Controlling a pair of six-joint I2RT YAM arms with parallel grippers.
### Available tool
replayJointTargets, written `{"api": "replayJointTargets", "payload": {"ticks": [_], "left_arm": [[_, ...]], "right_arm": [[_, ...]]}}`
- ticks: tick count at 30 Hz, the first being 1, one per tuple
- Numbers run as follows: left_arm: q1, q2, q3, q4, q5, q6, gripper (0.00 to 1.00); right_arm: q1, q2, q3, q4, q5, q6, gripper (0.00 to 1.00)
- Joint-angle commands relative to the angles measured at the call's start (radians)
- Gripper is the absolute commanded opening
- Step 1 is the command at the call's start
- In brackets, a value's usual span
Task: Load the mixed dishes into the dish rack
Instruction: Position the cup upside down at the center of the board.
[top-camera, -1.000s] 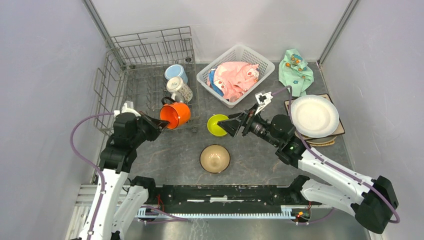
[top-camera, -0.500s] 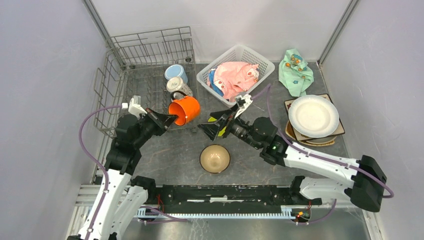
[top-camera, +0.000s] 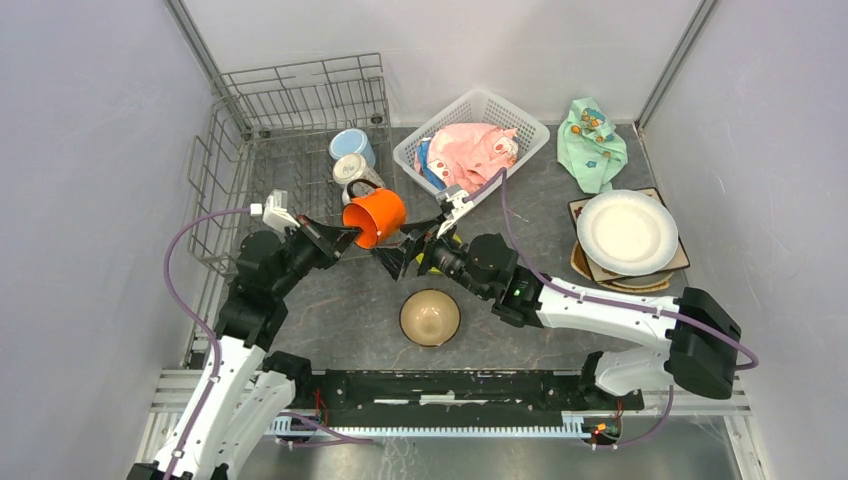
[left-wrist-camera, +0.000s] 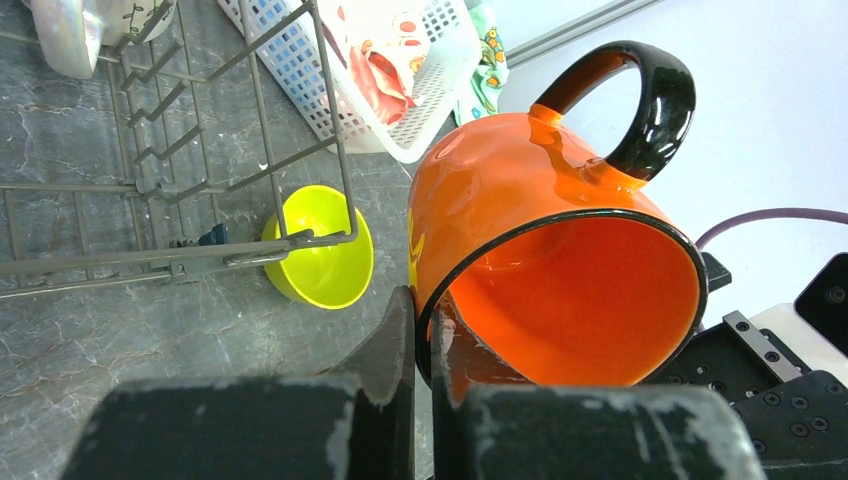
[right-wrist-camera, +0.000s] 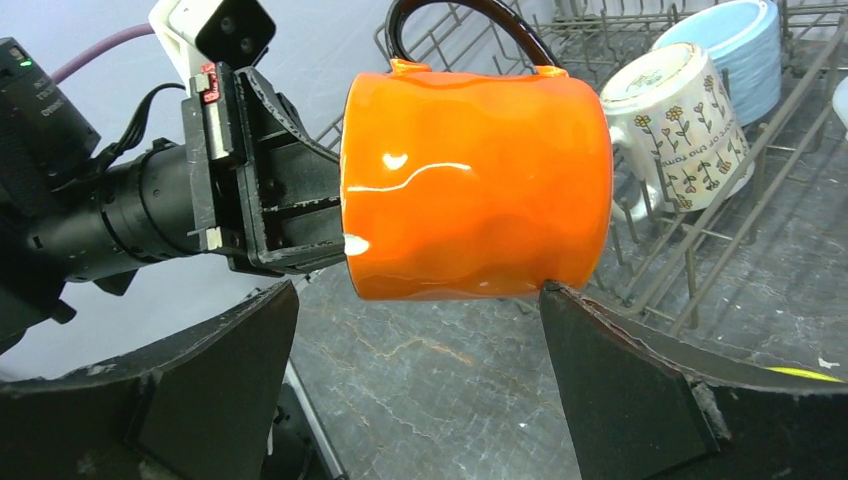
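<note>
Tightly, left pincer (left-wrist-camera: 423, 322) pinches orange mug (left-wrist-camera: 520, 200) rim; right pincer (right-wrist-camera: 412, 292) gapes.

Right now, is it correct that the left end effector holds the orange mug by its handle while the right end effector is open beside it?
Not quite. The left wrist view shows the left end effector pinching the orange mug by its rim, the handle free. The right end effector is indeed open beside it.
</note>
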Motion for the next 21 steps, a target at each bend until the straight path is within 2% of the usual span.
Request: {"api": "replayJointTargets", "payload": {"ticks": [1,7,16,21], "left_arm": [[-0.042,-0.011,-0.003,0.169,0.088,0.011,0.02],[-0.059,-0.015,0.000,0.157,0.062,0.025,0.02],[-0.071,0.021,0.014,0.166,0.081,0.058,0.02],[-0.071,0.035,0.035,0.149,0.063,0.134,0.02]], "right_arm": [[0.004,0.026,0.053,0.051,0.057,-0.032,0.98],[0.006,0.007,0.025,0.051,0.165,-0.085,0.98],[0.006,0.044,0.060,0.028,0.146,-0.137,0.98],[0.003,-0.043,0.051,-0.075,0.137,-0.165,0.98]]}}
